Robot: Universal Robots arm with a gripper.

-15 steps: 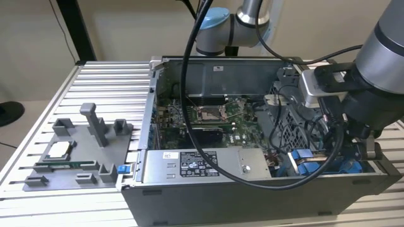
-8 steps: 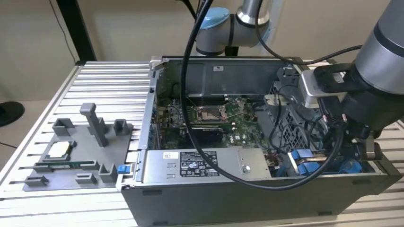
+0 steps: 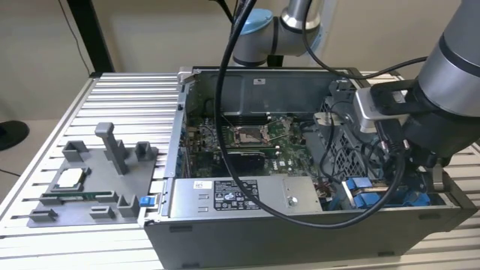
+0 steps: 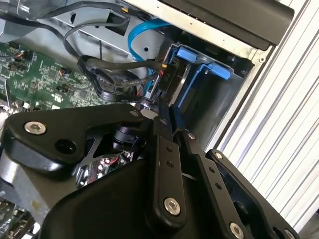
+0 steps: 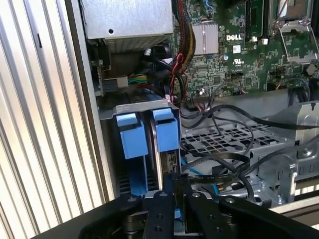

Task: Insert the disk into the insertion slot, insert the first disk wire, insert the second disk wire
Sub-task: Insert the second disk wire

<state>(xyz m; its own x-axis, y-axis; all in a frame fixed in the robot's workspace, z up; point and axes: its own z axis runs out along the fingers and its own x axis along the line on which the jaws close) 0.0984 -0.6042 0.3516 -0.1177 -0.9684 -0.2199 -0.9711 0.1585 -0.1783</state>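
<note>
Black fingers [image 4: 167,117] fill the foreground of both wrist views, pressed together with almost no gap; whether a small connector is pinched at their tips cannot be told. In the second wrist view the tips are seen at a dark plug [image 4: 167,74] where black cables [image 4: 107,67] and a light blue cable [image 4: 133,37] meet, just beside the blue frame of the disk [image 4: 202,57]. The disk [image 5: 167,132] is seated upright in the slot [image 5: 144,105] in the corner of the computer case, its blue tab standing beside a second blue tab [image 5: 130,134] in the neighbouring rail.

Around the slot, a grey perforated cage [image 5: 219,142] is crossed by black cables that lie over the approach. Beyond it the green motherboard [image 5: 239,55] and a bundle of coloured wires [image 5: 174,74] are seen in the first wrist view, with the grey power supply box [image 5: 127,20] above.

In the exterior view the open case [image 3: 300,225] is seen resting on a ribbed metal surface [image 3: 135,95], with the arm [image 3: 442,101] reaching down into the corner at the exterior view's right, where blue parts [image 3: 375,197] show. A thick black cable [image 3: 225,140] is looped across the case. At the exterior view's left, a grey fixture tray [image 3: 90,180] holds small parts.
</note>
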